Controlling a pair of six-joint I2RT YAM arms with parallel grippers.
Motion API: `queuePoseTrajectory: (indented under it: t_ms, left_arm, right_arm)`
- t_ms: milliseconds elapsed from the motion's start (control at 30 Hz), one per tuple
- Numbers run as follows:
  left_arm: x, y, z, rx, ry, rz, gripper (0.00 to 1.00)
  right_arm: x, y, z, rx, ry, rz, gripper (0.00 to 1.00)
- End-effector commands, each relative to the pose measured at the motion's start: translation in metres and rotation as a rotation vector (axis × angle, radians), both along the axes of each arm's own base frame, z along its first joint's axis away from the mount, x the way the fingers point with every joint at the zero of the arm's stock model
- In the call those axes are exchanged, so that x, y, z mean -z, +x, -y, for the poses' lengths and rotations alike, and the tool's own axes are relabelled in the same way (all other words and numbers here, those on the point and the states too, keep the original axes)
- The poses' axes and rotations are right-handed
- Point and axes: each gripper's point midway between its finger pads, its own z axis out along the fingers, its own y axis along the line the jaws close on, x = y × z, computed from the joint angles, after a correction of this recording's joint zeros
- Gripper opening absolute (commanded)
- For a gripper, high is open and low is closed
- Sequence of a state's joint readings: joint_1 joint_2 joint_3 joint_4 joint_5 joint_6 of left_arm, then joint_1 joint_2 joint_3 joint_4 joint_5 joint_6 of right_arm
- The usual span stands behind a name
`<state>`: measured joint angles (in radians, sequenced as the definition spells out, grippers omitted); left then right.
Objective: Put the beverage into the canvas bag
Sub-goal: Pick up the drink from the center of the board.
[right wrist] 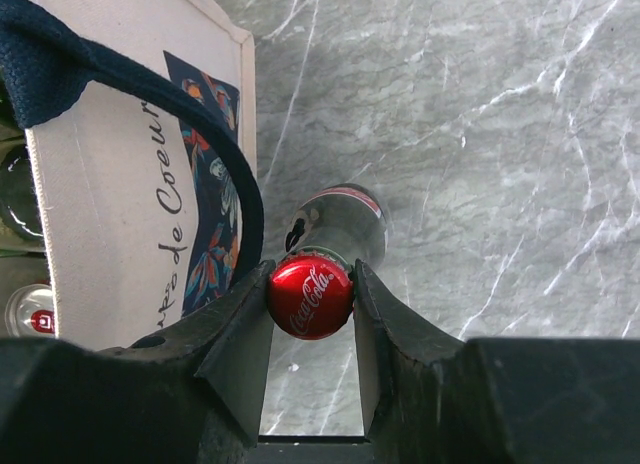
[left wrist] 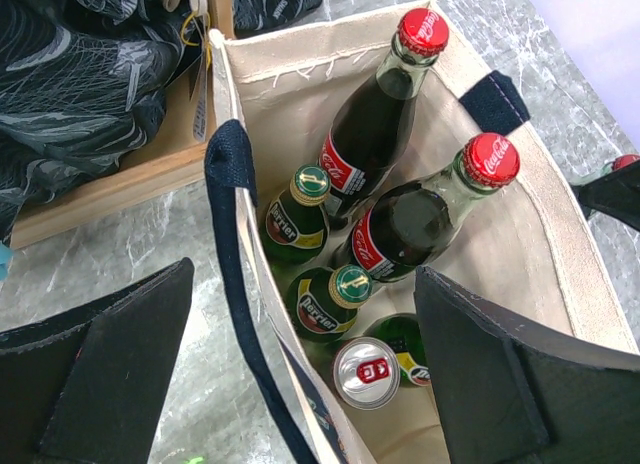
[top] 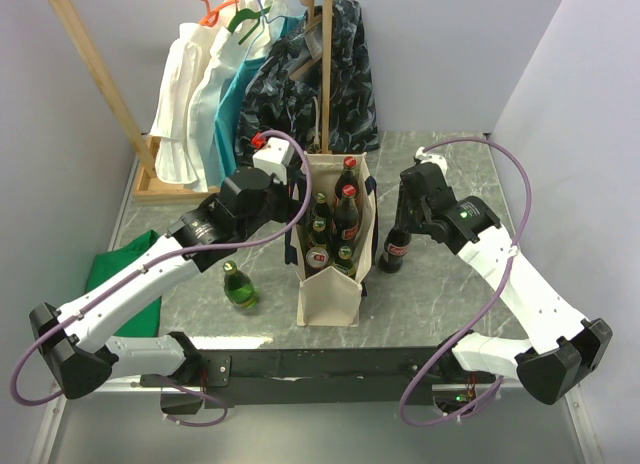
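Right of the canvas bag [top: 330,289], on the grey table [top: 470,164], a cola bottle [top: 393,252] stands upright just beside the bag's side. The right gripper [right wrist: 310,324] straddles its red cap [right wrist: 310,296], and both fingers seem to press against it. Above the bag's mouth, the left gripper [left wrist: 305,279] hangs wide open and empty over 2 more colas [left wrist: 400,224], green bottles [left wrist: 310,199] and 1 can [left wrist: 366,372].

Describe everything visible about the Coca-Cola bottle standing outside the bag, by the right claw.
The Coca-Cola bottle is clear glass filled with dark cola, with a red label and a red cap bearing white script. It stands upright on the grey marbled table, just right of the canvas bag, outside it. The right claw grips its cap from above, a finger against each side.
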<state>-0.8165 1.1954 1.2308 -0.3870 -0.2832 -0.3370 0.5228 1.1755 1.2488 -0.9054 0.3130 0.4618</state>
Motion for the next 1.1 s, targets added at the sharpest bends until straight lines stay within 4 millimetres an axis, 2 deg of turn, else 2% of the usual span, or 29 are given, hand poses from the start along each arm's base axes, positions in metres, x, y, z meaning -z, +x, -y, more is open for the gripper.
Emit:
queuePoseTrajectory:
  t_ms: [0,33,67,567,1067]
  left_arm:
    - [-0.023,0.002,0.005,0.016,-0.048,0.035,0.96]
    - [-0.023,0.003,0.005,0.015,-0.047,0.034,0.96]
    - [-0.023,0.003,0.005,0.015,-0.045,0.035,0.96]
    - [-0.02,0.003,0.002,-0.001,-0.041,0.032,0.96]
    - [-0.019,0.004,0.003,-0.001,-0.04,0.029,0.96]
  right_arm:
    - [0.0,0.006,-0.002,-0.002,0.004,0.007,0.12]
    - [-0.001,0.006,-0.001,0.002,0.002,0.008,0.03]
    - [-0.001,0.006,-0.001,0.003,0.001,0.009,0.0]
    - [-0.003,0.006,0.002,0.011,-0.002,0.023,0.0]
    - [-0.02,0.005,0.006,0.011,0.004,0.069,0.0]
